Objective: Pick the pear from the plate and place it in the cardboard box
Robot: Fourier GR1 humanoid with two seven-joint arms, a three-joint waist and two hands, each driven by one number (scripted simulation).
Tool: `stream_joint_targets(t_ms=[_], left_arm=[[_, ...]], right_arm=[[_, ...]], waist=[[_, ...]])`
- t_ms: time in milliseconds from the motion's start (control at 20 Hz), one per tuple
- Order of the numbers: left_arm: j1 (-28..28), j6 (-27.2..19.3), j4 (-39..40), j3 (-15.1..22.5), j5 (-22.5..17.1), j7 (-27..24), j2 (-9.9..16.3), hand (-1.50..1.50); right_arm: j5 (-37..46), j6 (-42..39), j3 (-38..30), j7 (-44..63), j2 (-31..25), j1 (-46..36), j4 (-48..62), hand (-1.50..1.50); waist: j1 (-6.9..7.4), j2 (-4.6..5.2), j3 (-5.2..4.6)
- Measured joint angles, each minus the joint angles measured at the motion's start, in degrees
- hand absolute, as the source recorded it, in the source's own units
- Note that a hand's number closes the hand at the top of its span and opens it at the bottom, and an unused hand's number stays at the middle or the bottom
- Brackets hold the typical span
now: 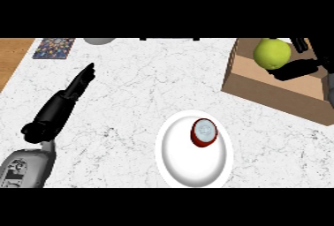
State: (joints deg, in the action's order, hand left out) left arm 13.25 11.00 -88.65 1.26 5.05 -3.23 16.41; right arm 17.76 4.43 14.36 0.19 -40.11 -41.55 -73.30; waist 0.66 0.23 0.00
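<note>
The right hand (pixel 297 68), black, is located at the upper right of the head view with its fingers and thumb curled round the yellow-green pear (pixel 271 53), which it holds above the open brown cardboard box (pixel 274 90) and over the box's interior. The left hand (pixel 78 84), black with straight fingers and holding nothing, is positioned over the white marble counter (pixel 130 97) at the left. The white round plate (pixel 194 161) lies near the lower centre and carries a red-rimmed round object (pixel 203 132), apart from the box.
</note>
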Motion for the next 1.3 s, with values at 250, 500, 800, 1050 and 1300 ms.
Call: stream_joint_targets(t_ms=[250,500,800,1050,1300], left_arm=[[-0.74,-0.05,-0.75,0.97,0.93,-0.49,-0.78,0.00],[0.45,0.18,-0.28,1.06,0.99,-0.17,-1.26,0.00],[1.42,-0.13,0.24,1.63,1.83,0.15,-2.12,0.00],[2.07,0.22,0.61,1.23,1.73,0.16,-2.12,0.00],[0.29,0.03,0.05,1.25,2.29,-1.04,-2.12,0.00]], right_arm=[[3.10,-6.61,0.29,-4.39,-2.39,-5.12,12.83,1.50],[6.03,-12.72,2.21,-10.49,-3.01,-7.83,25.50,1.50],[11.63,-18.30,5.20,-17.95,-3.92,-12.33,39.32,-1.50],[14.25,-22.37,6.60,-28.35,-4.23,-14.39,47.47,-1.50],[10.73,-24.00,2.38,-38.13,-3.41,-15.95,51.66,-1.50]], waist=[[1.09,0.25,0.00],[1.68,0.59,0.04],[2.24,0.88,0.06],[2.36,0.92,0.11],[2.20,0.75,0.17]])
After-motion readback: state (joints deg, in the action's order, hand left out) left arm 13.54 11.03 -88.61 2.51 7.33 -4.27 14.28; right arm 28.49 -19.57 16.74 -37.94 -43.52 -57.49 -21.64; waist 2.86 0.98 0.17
